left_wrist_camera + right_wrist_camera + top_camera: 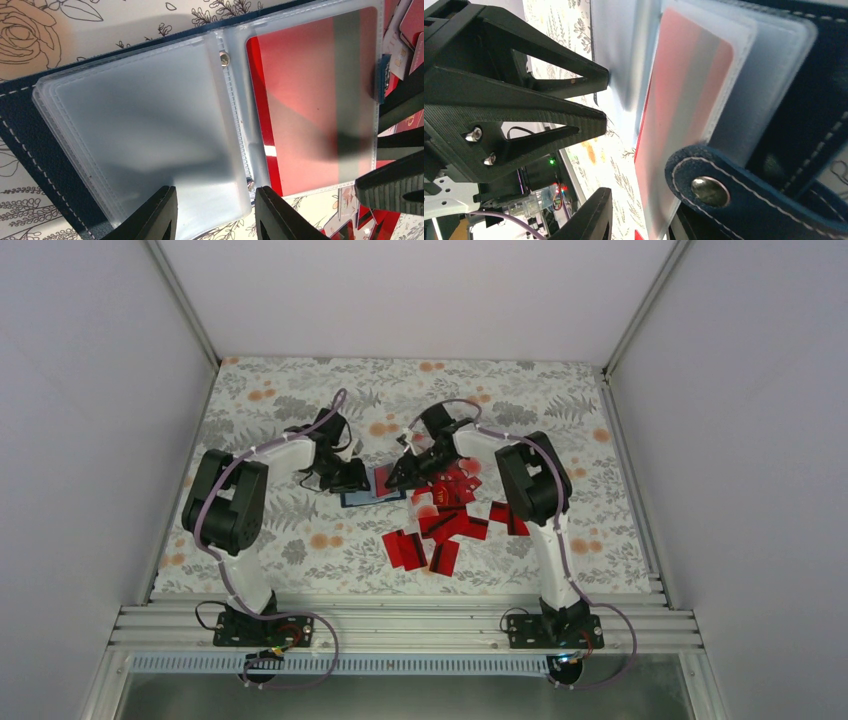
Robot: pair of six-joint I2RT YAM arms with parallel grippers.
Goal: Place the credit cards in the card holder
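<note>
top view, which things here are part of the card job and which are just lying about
Job: loose red credit cards, open card holder, one card already sleeved in it.
Lying about: floral table cover, purple cables on the arms.

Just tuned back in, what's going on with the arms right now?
Both arms are at the card holder, which lies open. The left gripper straddles an edge of the clear sleeves, fingers apart. The right gripper is at the opposite page, where one red card sits in a sleeve; its grip is unclear. The other credit cards lie loose in a pile beside the holder.
</note>
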